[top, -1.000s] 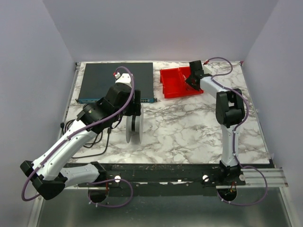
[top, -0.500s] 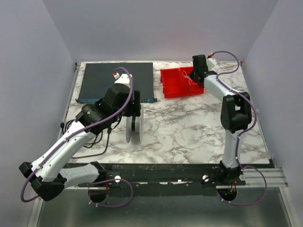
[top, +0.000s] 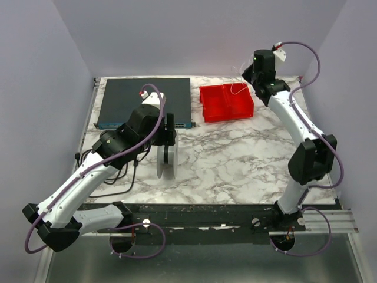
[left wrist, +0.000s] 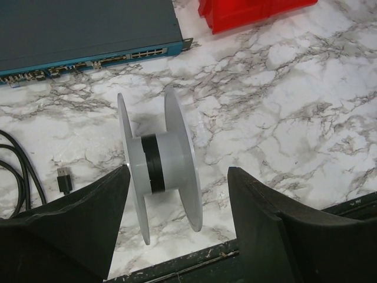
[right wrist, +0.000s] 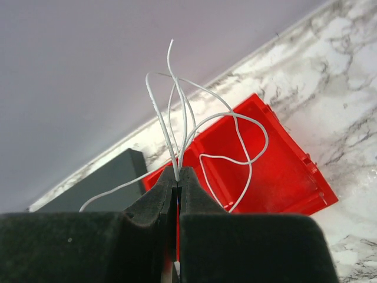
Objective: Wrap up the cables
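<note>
The right gripper [right wrist: 178, 172] is clenched tight on the cables [right wrist: 235, 115], a few very thin, pale white, flexible wires; its two black fingers meet with no gap, and the strands are pinched at one bunched point right at the tips; from there loose loops and one free end spring upward and outward, and one strand trails away to the left. In the top view the gripper is held high, above the far edge of the red plastic bin [right wrist: 277, 177], so the cables are in the air over that bin rather than lying in it.

Judged by the look of them, the wires weigh next to nothing and keep a springy curl; they seem likely to slide through a loose pinch and to snag on one another; a firm hold near an end, rather than on a mid-loop, should make them easier to lay down.

The left gripper [left wrist: 177, 174] is released, its jaws spread wide to either side of the pale grey plastic spool [left wrist: 182, 135] standing on its flanges on the marble table [left wrist: 294, 106], well apart from the bin; the spool's core shows no wire.
</note>
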`<control>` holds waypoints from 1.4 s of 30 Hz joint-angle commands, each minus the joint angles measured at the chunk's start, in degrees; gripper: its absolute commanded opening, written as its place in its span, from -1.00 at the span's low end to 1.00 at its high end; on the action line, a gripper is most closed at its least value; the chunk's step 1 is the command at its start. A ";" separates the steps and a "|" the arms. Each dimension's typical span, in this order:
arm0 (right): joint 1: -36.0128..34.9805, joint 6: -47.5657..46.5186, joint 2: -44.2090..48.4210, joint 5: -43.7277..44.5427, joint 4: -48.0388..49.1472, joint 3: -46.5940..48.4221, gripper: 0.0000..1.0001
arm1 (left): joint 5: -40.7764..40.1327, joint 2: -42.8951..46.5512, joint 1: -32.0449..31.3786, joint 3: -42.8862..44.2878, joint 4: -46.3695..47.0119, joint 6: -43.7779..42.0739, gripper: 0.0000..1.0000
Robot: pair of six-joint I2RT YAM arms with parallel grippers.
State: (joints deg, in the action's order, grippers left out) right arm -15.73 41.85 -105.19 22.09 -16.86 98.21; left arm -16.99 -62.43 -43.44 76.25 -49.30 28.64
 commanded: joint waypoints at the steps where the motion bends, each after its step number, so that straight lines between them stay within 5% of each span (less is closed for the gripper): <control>1: -1.30 -3.97 8.36 0.85 -2.48 1.85 -0.99 | 2.51 1.18 0.46 1.62 1.74 -0.69 0.39; 8: -5.40 -5.68 18.30 -3.39 -9.13 -0.56 -0.99 | 5.21 1.37 0.46 1.51 3.29 -0.08 0.39; 17: -18.59 -0.01 35.30 -7.84 -10.41 -30.39 -0.99 | 10.43 3.02 -3.32 -0.12 5.38 0.82 0.39; 25: -19.16 3.81 43.94 -11.04 -8.71 -51.25 -0.99 | 12.52 1.81 -11.22 -7.00 11.61 4.57 0.36; 35: -19.17 9.60 44.79 -9.38 -15.77 -48.35 -0.99 | 8.74 -4.63 -21.06 -7.26 17.93 6.03 0.30; 42: -19.16 18.74 45.15 -19.28 -12.77 -39.56 -0.99 | 6.73 -5.48 -22.58 -9.07 28.48 7.48 0.19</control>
State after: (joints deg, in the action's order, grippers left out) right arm -34.87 53.76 -60.58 9.06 -30.94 53.47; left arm -7.44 -67.53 -65.76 67.44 -29.52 35.18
